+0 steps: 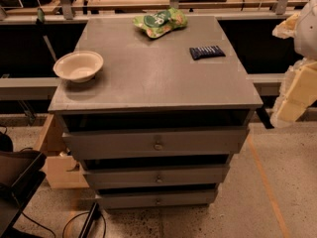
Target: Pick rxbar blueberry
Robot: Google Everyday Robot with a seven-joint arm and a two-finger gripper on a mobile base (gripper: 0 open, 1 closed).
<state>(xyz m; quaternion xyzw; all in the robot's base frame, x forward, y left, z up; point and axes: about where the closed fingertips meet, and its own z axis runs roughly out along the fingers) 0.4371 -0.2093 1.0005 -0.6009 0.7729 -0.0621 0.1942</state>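
One bar (pixel 207 52) lies flat near the table's (pixel 148 81) right edge, clear of bag (pixel 159 22) and bowl (pixel 78 66), easily reached; gripper (pixel 296 90) hangs beyond that edge, jaws fully open.

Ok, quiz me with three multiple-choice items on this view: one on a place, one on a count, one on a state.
1. Where does the rxbar blueberry lie?
A) on the cabinet top, right side toward the back
B) on the floor
C) at the top's front left corner

2. How many things lie on the top?
A) one
B) three
C) five

3. The bowl is:
A) upside down
B) holding the bar
C) upright and empty

Answers:
1 A: the bar lies right of the green snack bag, on the side of the gripper, which hangs off the cabinet's right side at the view's edge.
2 B: bowl, bag and bar.
3 C: its bare inside shows.
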